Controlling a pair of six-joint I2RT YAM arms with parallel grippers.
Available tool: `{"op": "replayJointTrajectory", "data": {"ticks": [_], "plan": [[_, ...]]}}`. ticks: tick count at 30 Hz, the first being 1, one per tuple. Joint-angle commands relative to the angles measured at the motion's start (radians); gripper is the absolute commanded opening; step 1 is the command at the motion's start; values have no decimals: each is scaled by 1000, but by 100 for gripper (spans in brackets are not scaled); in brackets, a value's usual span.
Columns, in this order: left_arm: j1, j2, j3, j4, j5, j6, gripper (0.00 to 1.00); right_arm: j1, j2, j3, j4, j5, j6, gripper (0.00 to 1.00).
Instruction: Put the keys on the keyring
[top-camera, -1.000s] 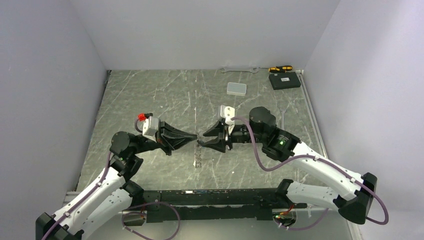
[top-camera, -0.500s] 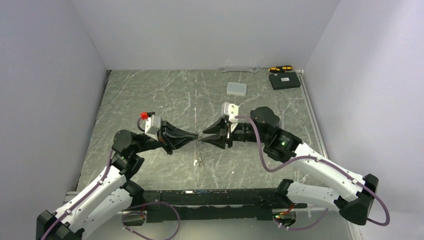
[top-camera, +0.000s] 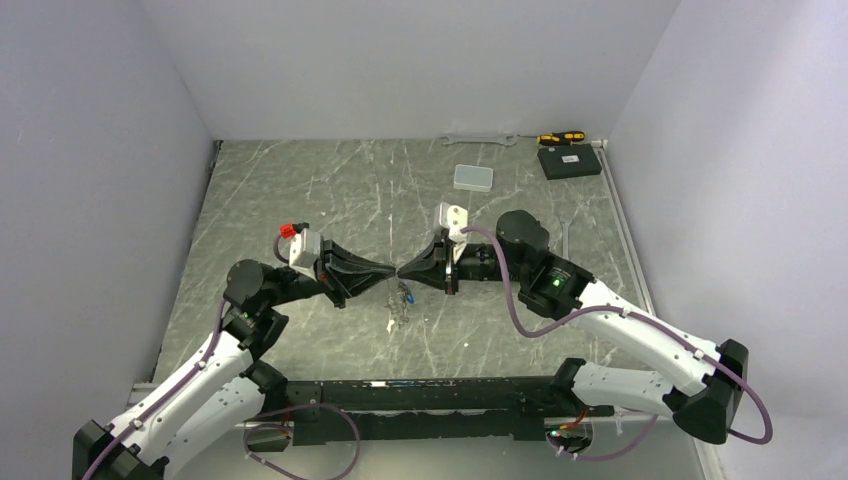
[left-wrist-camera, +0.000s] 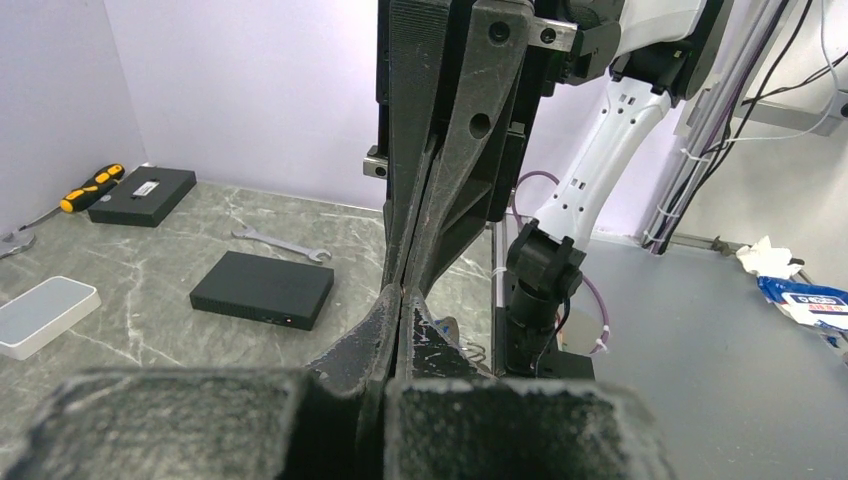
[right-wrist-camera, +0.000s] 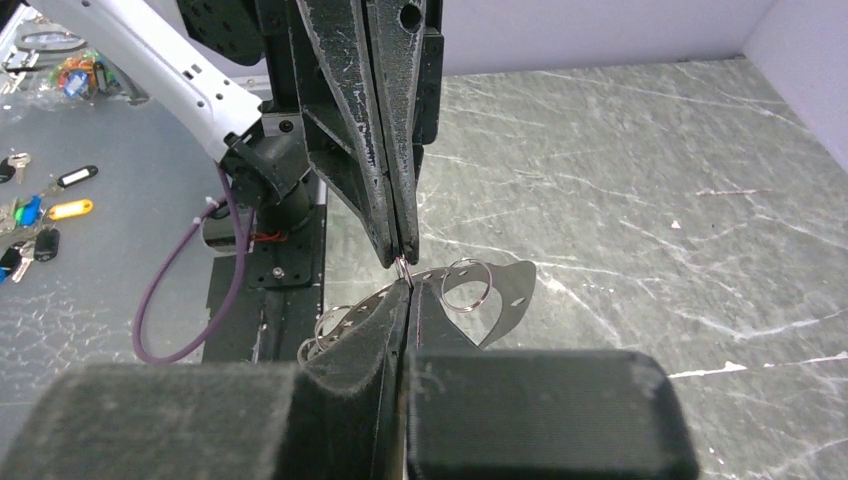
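Black right gripper (top-camera: 403, 272) has snapped shut; its jaws were apart a second ago. It's now tip-to-tip with the black left gripper (top-camera: 389, 271). Left gripper fingers are closed, pinching the thin silvery metal keyring (top-camera: 403, 294), which dangles just below the left gripper tip. Can't tell if the right bites it.

Finding: robotics laboratory test cell. Pale partition walls (top-camera: 400, 60) enclose a grey marbled table (top-camera: 300, 200). Screwdriver (top-camera: 560, 137) just behind the black box (top-camera: 569, 161), wrench (top-camera: 480, 141) left of it; cabled robot arms (top-camera: 620, 325) well in front.
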Motion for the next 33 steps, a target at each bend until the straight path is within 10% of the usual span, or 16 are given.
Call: {"op": "replayJointTrajectory", "data": {"ticks": [1,6,14,22,33], "plan": [[1,-7,27,71,-7,-3,0,0,3,44,61,-25,-9,0],[1,-14,62,-48,4,47,2,0,-4,41,51,-28,-28,0],[1,-59,202,-441,2,208,53,1,-7,71,-44,0,-71,0],[1,-28,403,-948,-59,530,51,4,17,120,-160,33,-110,0],[1,119,533,-1114,-39,650,44,25,81,188,-290,107,-146,0]]}}
